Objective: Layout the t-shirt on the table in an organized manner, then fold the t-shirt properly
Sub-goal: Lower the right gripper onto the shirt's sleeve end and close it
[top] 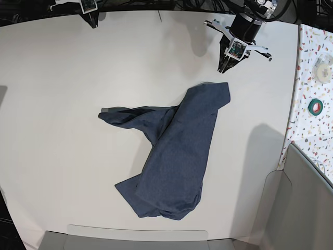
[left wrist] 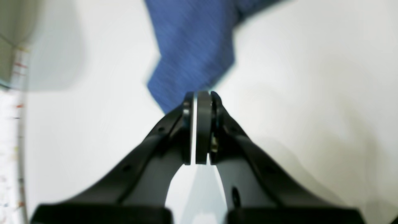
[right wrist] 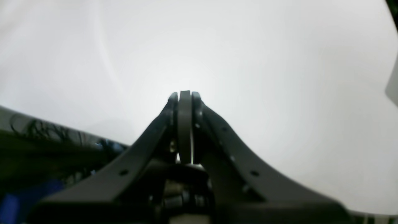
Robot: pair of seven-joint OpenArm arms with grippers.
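Lying crumpled mid-desk, the t-shirt is twisted, one corner reaching far-right toward the left claw. That claw hangs just beyond the corner, pinched shut on nothing; the right claw is also shut and empty, over bare desk at far left. Risk, by my reckoning: a grab could catch several bunched layers and drag the heap instead of spreading it. No lettering, brand or label readable.
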